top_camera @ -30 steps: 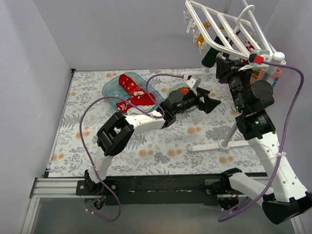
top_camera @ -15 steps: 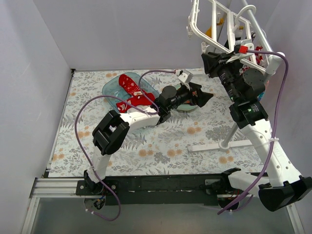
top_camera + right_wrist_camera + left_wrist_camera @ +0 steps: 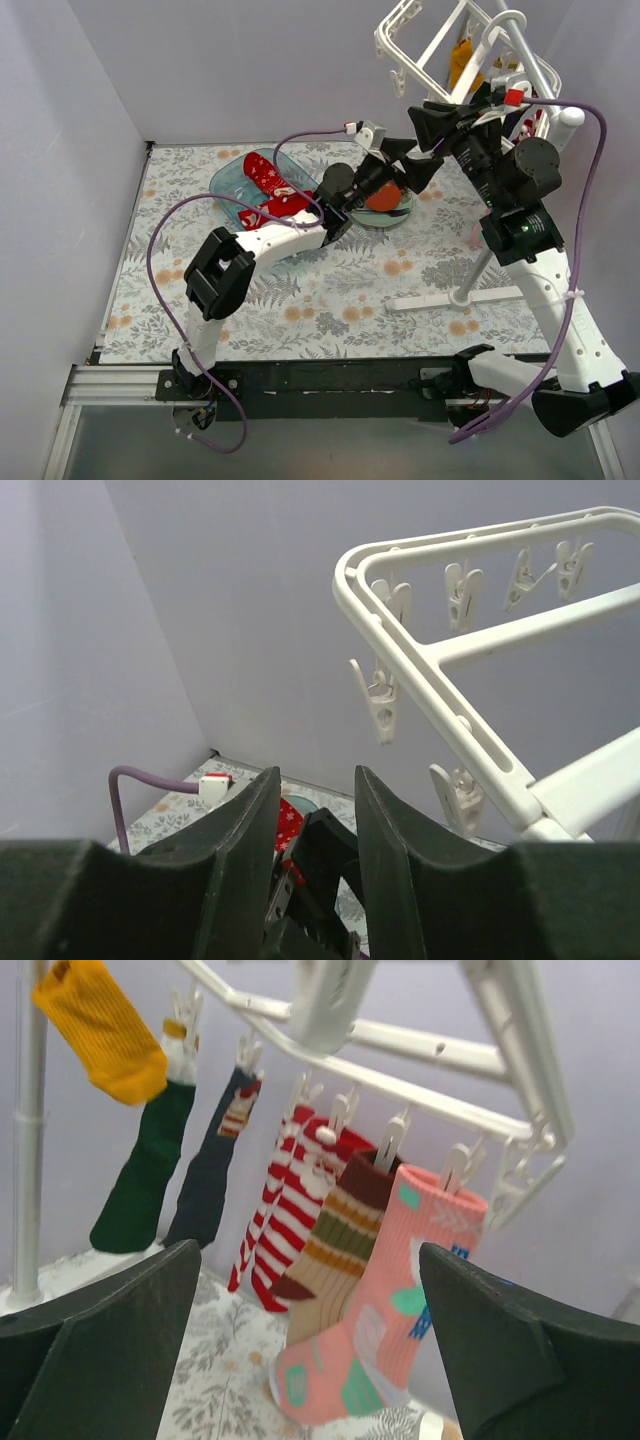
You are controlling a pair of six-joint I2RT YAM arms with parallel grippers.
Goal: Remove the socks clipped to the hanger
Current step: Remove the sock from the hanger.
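Several socks are hanging in a row from the clips (image 3: 395,1140) of the white hanger (image 3: 330,1000): mustard yellow (image 3: 100,1030), dark green (image 3: 140,1180), navy (image 3: 210,1180), red-and-white striped (image 3: 295,1220), brown-striped (image 3: 335,1250) and pink (image 3: 400,1300). They are looking light, limp and easy to crumple, so you are probably best pinching one just under its cuff and pulling down; the hanger, sitting tilted, is likely to swing. Your left end effector (image 3: 308,1290) is facing them with fingers spread wide and empty. Your right end effector (image 3: 317,780) is pointing past bare clips, fingers parted a little, gripping nothing. Below, the floral surface (image 3: 330,300) is carrying a blue tub (image 3: 225,180) holding red socks (image 3: 270,180), and plain lilac walls (image 3: 250,70) are closing the space in.
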